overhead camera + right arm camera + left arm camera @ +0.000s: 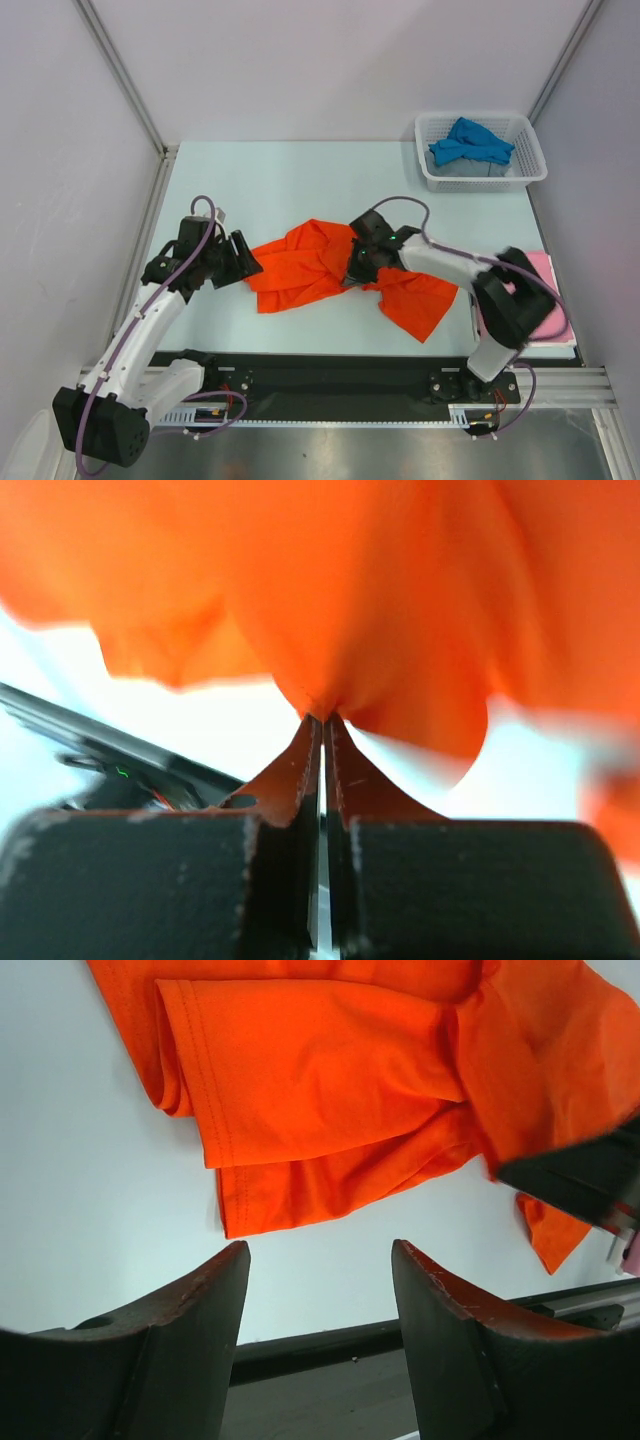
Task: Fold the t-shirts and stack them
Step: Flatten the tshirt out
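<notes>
Your right gripper [322, 720] pinches the bright orange-red cloth t-shirt [300, 268] tight.
It lies crumpled mid-way along the counter [250, 180], toward the near edge. Your left gripper [320, 1260] is spread wide beside it, holding nothing.

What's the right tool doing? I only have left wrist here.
Observer: The right tool is shut on a pinch of the orange shirt, near the middle of the cloth.
Operator: Where's the blue one? Not in my view.
Observer: The blue shirt lies bunched in the white basket at the far right corner of the table.
</notes>
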Tool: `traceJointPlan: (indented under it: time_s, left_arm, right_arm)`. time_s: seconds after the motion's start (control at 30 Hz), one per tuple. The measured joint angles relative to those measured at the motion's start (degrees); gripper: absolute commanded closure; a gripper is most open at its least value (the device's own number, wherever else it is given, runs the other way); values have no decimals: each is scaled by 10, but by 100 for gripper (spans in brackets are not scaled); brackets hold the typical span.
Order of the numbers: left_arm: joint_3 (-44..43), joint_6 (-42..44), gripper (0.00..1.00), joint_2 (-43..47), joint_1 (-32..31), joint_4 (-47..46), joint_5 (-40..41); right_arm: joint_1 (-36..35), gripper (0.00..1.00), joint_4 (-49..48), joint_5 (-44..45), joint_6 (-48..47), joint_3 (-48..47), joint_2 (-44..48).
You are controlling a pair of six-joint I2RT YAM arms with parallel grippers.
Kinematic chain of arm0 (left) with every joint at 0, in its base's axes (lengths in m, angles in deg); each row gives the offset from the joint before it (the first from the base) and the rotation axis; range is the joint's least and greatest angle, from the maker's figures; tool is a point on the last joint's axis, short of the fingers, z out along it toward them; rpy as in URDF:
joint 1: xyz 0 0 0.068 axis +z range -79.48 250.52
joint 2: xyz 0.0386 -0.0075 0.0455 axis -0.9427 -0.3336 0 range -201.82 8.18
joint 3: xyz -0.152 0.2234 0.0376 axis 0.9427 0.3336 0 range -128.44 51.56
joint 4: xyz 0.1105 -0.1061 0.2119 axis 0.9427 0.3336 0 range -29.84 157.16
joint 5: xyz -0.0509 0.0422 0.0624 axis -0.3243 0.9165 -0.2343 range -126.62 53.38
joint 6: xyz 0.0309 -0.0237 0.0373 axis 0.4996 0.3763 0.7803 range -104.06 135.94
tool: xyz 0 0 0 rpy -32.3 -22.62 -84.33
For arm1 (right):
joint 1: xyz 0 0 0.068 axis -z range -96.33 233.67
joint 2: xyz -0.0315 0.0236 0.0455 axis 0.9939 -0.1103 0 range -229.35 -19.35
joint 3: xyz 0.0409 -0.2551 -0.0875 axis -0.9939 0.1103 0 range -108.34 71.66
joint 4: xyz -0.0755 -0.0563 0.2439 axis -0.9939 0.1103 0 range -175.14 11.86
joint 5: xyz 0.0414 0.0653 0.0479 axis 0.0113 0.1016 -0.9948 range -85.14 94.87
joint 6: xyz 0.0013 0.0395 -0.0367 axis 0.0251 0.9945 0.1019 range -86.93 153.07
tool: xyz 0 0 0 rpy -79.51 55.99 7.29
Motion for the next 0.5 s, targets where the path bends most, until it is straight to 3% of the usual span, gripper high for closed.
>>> traceJointPlan:
  time_s: [0.2, 0.37, 0.5]
  left_arm:
    - [0, 11, 30, -1, 1, 4, 10]
    - [0, 9, 24, 2, 1, 9, 19]
    - [12, -7, 17, 29, 2, 13, 17]
  right_arm:
    - [23, 100, 133, 43, -92, 101, 272]
    - [112, 100, 289, 63, -103, 249, 520]
    - [161, 100, 374, 68, -95, 248, 644]
